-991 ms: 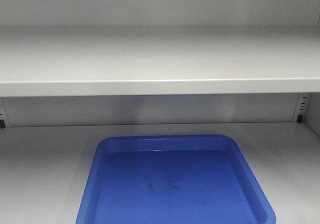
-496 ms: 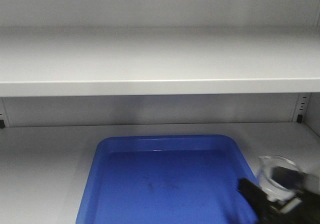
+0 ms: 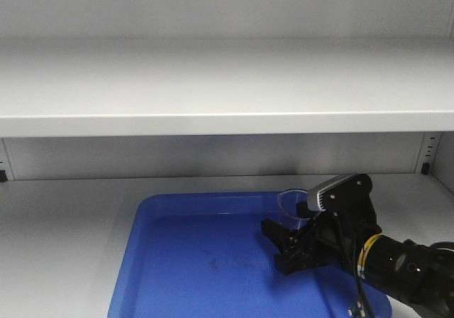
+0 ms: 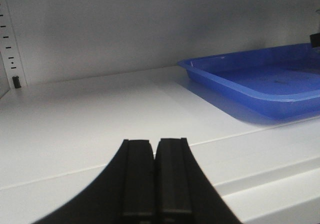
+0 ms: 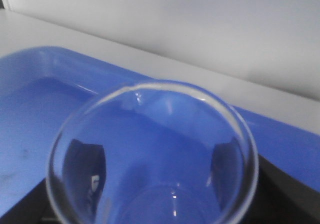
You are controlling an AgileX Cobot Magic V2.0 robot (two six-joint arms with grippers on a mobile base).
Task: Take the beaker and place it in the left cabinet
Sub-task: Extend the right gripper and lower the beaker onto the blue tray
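Observation:
The beaker (image 3: 292,203), a small clear glass cylinder, is held upright over the right half of the blue tray (image 3: 177,261) inside the left cabinet (image 3: 213,91). My right gripper (image 3: 287,245) reaches in from the lower right and is shut on it. In the right wrist view the beaker's round rim (image 5: 150,154) fills the frame, with a dark finger (image 5: 86,169) pressed on each side of the glass and the tray (image 5: 30,84) beneath. The beaker is clear of the tray floor. My left gripper (image 4: 155,149) is shut on nothing, in front of the grey shelf's front edge, left of the tray (image 4: 235,84).
A flat grey shelf (image 3: 227,123) runs across just above the working space. Slotted rails (image 3: 428,151) line the back wall. The bare lower shelf (image 3: 57,226) extends left of the tray. The right arm's camera housing (image 3: 340,190) stands above the tray's right rim.
The right arm came in from the lower right carrying the beaker and has moved left and further in, from the tray's right edge to over the tray.

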